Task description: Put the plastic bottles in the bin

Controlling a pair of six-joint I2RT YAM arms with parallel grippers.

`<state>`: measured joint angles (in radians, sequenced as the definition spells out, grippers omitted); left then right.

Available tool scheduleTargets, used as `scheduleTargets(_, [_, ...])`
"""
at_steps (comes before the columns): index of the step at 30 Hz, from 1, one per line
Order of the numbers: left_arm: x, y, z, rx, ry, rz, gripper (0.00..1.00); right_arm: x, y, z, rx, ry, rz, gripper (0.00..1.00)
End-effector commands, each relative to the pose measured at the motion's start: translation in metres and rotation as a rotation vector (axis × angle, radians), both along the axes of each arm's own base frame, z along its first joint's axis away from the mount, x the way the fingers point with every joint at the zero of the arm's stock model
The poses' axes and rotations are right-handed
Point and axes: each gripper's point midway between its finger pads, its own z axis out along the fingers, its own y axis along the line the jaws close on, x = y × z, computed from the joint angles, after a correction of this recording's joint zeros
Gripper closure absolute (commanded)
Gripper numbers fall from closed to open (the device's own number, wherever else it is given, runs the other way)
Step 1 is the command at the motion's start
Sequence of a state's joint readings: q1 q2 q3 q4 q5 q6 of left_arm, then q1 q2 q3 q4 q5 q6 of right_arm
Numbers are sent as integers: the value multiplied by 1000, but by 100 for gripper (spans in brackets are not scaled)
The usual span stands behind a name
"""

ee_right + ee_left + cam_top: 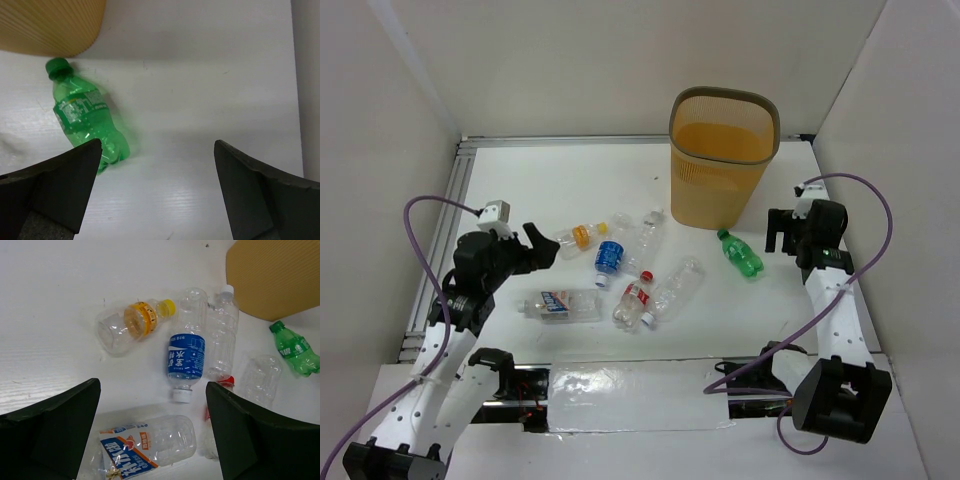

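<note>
Seven plastic bottles lie near one bin; left claw and right claw both released

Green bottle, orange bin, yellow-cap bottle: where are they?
green bottle [82, 117]: right wrist view, on its labelled middle.
bin [715, 190]: top external view, on its ribbed front wall.
yellow-cap bottle [137, 320]: left wrist view, on its orange band.
</note>
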<state>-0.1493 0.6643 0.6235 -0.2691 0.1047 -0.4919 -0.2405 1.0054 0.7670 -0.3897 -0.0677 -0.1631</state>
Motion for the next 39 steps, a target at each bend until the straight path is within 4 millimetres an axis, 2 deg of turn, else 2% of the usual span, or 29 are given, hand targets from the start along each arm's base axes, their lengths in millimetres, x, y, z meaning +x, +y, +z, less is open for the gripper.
scheduleTargets(1, [-5,-10,5,-59,7,-30,1,-5,-1,0,-69,66,101,0])
scheduleTargets(6, [-6,-13,-6,-61,68,-34,1,-11,2,-2,-76,124,165,0])
scheduleTargets(9, [-6,-19,-7,-56,78,-65,10,-14,1,-7,-96,156,192,0])
scheduleTargets(10, [-6,-23,-10,-58,94,-84,25,-18,5,-13,-91,174,222,0])
scheduleTargets(13, [-4,-30,-19,-53,137,-116,53,-20,18,-18,-71,175,312,0])
scheduleTargets(14, [-2,-30,-18,-52,141,-116,65,-24,24,-24,-54,186,350,8])
scheduleTargets(15, [-1,-33,-15,-44,135,-129,65,-23,28,-23,-57,176,391,20])
scheduleTargets(16, [-1,-37,-20,-44,158,-147,65,-25,37,-27,-21,173,424,38])
scheduleTargets(17, [0,-38,-16,-46,148,-148,47,-19,38,-21,-29,134,434,38])
scheduleTargets(18, [0,-41,-20,-43,163,-158,34,-19,41,-24,-26,127,452,34])
scheduleTargets(19, [2,-40,-15,-40,152,-150,24,-17,42,-25,-32,113,471,30])
scheduleTargets(20, [2,-43,-19,-29,162,-166,16,-14,47,-25,-20,93,491,23])
scheduleTargets(21, [-1,-47,-24,-24,182,-181,10,-11,49,-24,-28,72,512,11])
scheduleTargets(22, [-2,-50,-24,-23,182,-192,4,-11,51,-28,-17,80,529,5])
scheduleTargets(23, [-4,-54,-25,-6,188,-210,3,-9,64,-29,-2,74,579,0])
scheduleTargets(25, [-8,-59,-27,13,193,-234,2,-3,73,-35,3,85,614,0])
scheduleTargets(26, [-8,-61,-24,28,179,-244,2,-3,85,-40,10,88,647,0])
scheduleTargets(29, [-18,-74,-26,69,171,-324,2,10,88,-58,-45,101,624,0])
scheduleTargets(30, [-20,-82,-24,75,167,-351,2,10,86,-71,-41,135,616,0])
scheduleTargets(32, [-25,-89,-23,126,164,-400,2,16,92,-79,-31,140,630,0])
scheduleTargets(33, [-28,-95,-29,146,176,-427,2,17,93,-89,-13,166,624,0])
scheduleTargets(37, [-30,-105,-24,209,167,-485,4,32,85,-107,-52,188,573,2])
scheduleTargets(39, [-31,-108,-22,230,174,-507,4,33,84,-114,-53,205,567,6])
